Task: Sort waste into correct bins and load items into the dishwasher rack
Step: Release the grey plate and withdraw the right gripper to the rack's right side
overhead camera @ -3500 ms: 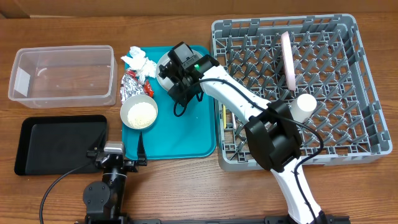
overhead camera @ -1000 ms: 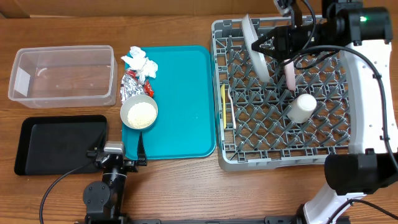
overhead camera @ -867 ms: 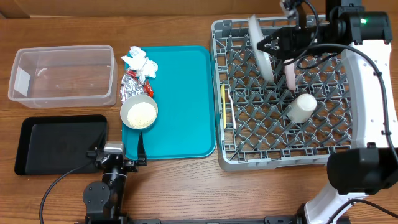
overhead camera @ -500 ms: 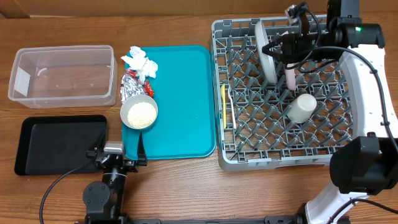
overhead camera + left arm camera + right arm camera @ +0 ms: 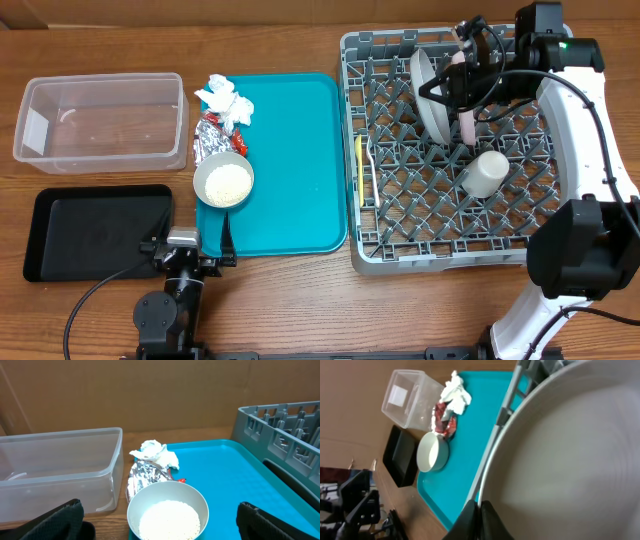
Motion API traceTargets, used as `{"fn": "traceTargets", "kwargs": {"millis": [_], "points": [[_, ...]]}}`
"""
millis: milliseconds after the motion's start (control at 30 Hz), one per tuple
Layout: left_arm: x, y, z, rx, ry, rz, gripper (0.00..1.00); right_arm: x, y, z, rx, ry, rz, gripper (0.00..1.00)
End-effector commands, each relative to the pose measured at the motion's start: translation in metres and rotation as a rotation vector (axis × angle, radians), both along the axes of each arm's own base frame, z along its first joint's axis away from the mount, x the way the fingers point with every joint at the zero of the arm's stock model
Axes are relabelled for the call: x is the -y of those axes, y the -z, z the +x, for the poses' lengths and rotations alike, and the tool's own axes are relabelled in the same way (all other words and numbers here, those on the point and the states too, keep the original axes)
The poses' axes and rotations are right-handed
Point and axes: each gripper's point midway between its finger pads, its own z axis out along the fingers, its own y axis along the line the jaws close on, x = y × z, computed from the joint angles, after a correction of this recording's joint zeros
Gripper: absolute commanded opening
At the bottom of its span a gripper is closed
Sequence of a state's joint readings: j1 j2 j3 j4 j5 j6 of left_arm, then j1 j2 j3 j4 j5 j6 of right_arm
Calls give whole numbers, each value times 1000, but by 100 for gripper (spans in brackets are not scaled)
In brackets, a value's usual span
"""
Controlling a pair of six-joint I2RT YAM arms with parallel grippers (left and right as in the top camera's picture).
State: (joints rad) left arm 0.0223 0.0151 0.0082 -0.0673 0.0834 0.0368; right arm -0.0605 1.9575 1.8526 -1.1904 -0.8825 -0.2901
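Note:
My right gripper (image 5: 447, 84) is shut on the rim of a pale round plate (image 5: 430, 95), which stands on edge among the pegs at the back of the grey dishwasher rack (image 5: 590, 200). In the right wrist view the plate (image 5: 570, 455) fills the right half of the frame, and the fingertips (image 5: 470, 517) pinch its edge. A second plate (image 5: 466, 118), a white cup (image 5: 485, 172) and a yellow utensil (image 5: 360, 168) are in the rack. My left gripper (image 5: 162, 527) hangs open just in front of a white bowl of rice (image 5: 167, 512). Tissue (image 5: 225, 98) and foil (image 5: 212, 138) lie beside the bowl (image 5: 223, 183).
A teal tray (image 5: 295, 160) lies between the bins and the rack. The clear tub (image 5: 100, 120) stands at the back left with the black tray (image 5: 95, 230) in front of it. The left arm's base (image 5: 168, 310) sits at the table's front edge.
The right gripper has carried the plate rightwards and down into the rack, and the plate now stands more upright between the pegs. The left arm has not moved.

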Motion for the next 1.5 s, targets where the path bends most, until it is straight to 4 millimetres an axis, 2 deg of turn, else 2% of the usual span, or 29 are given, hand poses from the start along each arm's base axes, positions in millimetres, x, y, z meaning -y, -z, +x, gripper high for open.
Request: {"fn": "traceTargets", "kwargs": {"millis": [0, 67, 133, 200, 267, 300, 333, 367, 433, 500, 567, 600, 767, 1000, 1100, 1467], "points": [[-1, 0, 0, 6, 0, 12, 100, -8, -22, -4, 62, -50, 94, 22], [-1, 0, 0, 6, 0, 12, 100, -9, -35, -7, 104, -58, 98, 34], [-1, 0, 0, 6, 0, 12, 100, -8, -44, -9, 134, -56, 88, 39], [-1, 0, 0, 6, 0, 12, 100, -8, -56, -13, 155, -45, 79, 39], [-1, 0, 0, 6, 0, 12, 100, -8, -67, -19, 179, -46, 78, 17], [-1, 0, 0, 6, 0, 12, 100, -13, -75, -24, 193, -54, 78, 10], [-1, 0, 0, 6, 0, 12, 100, -19, -79, -28, 194, -56, 64, 8], [-1, 0, 0, 6, 0, 12, 100, -24, -77, -29, 180, -38, 24, 4], [-1, 0, 0, 6, 0, 12, 100, -36, -59, -28, 140, 26, -150, 4], [-1, 0, 0, 6, 0, 12, 100, -45, -36, -20, 95, 144, -338, 4], [-1, 0, 0, 6, 0, 12, 100, -56, -19, -9, 120, 249, -505, 4], [-1, 0, 0, 6, 0, 12, 100, -56, -17, -4, 129, 282, -532, 4], [-1, 0, 0, 6, 0, 12, 100, -65, -19, 15, 163, 374, -511, 4], [-1, 0, 0, 6, 1, 11, 100, -71, 19, 17, 86, 339, -559, 4], [-1, 0, 0, 6, 0, 12, 100, -73, 28, 20, 75, 334, -566, 4], [-1, 0, 0, 6, 0, 12, 100, -90, 32, 23, 126, 329, -606, 4]]}}
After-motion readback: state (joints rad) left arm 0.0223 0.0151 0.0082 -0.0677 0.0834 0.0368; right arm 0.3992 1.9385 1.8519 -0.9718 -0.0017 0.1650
